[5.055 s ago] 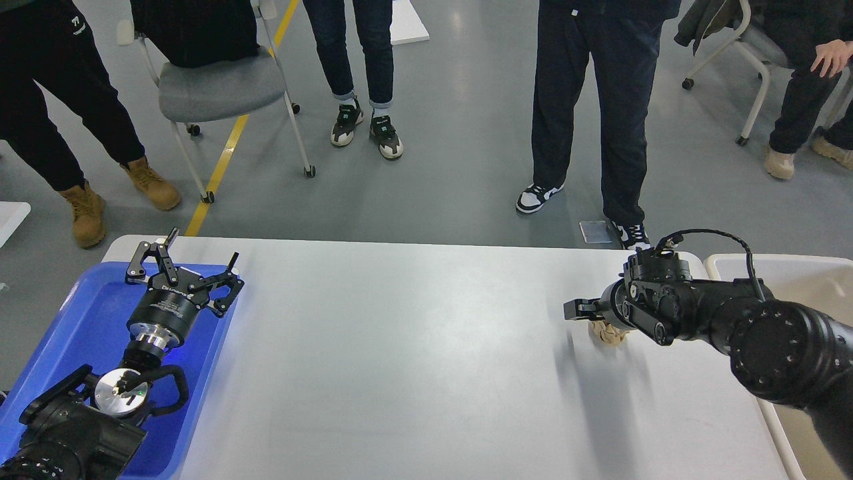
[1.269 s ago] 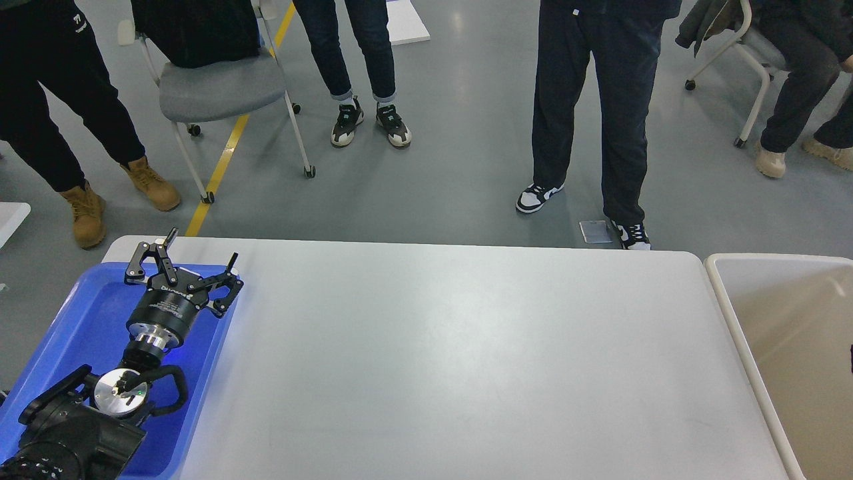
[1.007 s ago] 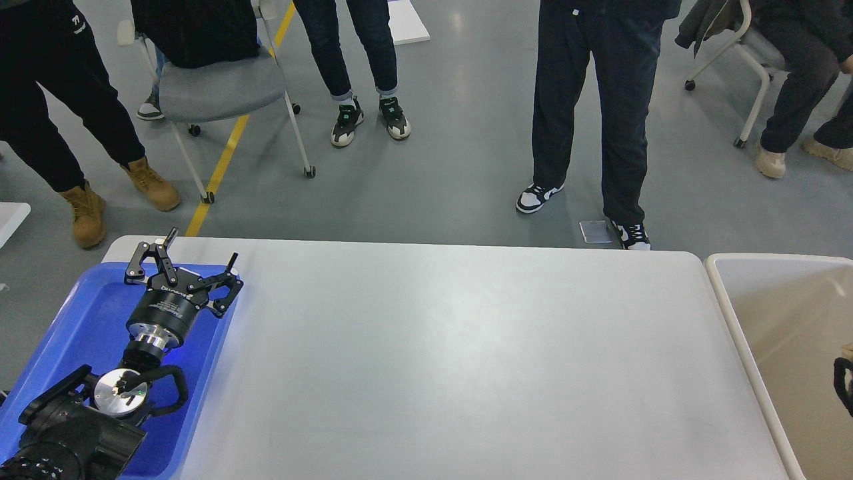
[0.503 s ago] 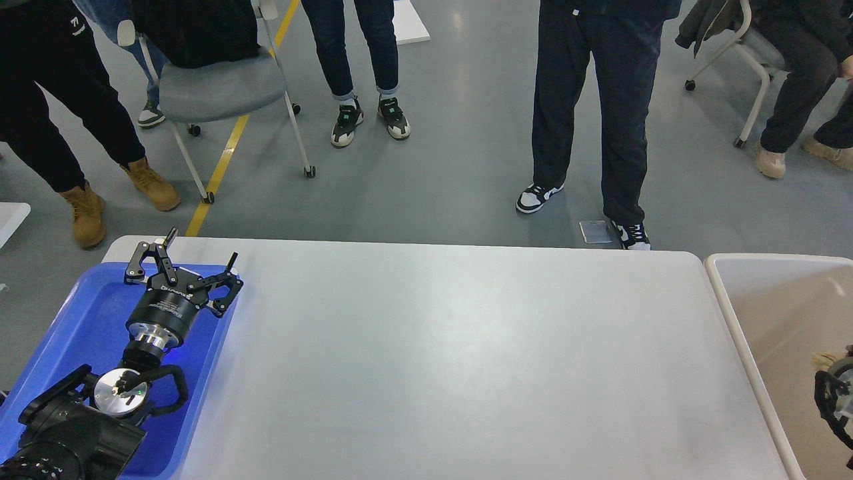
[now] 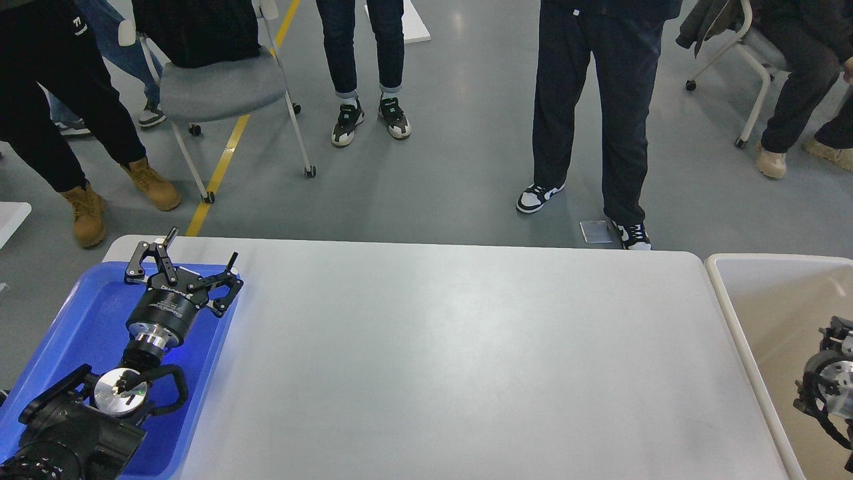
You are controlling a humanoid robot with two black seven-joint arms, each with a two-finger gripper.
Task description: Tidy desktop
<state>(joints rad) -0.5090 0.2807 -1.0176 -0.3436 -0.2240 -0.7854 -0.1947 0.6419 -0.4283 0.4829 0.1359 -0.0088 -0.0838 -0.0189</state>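
The desktop is a wide white-grey tabletop with rounded corners, and nothing lies on its surface. My left gripper is open and empty, hovering over the far right corner of the blue tray at the table's left end. My right arm enters at the right edge, over the beige bin. Its gripper shows only as a dark end-on part cut by the frame edge, so its fingers cannot be told apart.
Several people stand on the grey floor beyond the table's far edge. A grey wheeled chair stands at the back left, with a yellow floor line beside it. The bin adjoins the table's right end.
My right arm left the desktop, where it was over a beige crumpled thing, and now moves over the bin. The beige scrap seen there half a second ago no longer shows. The left arm is still.
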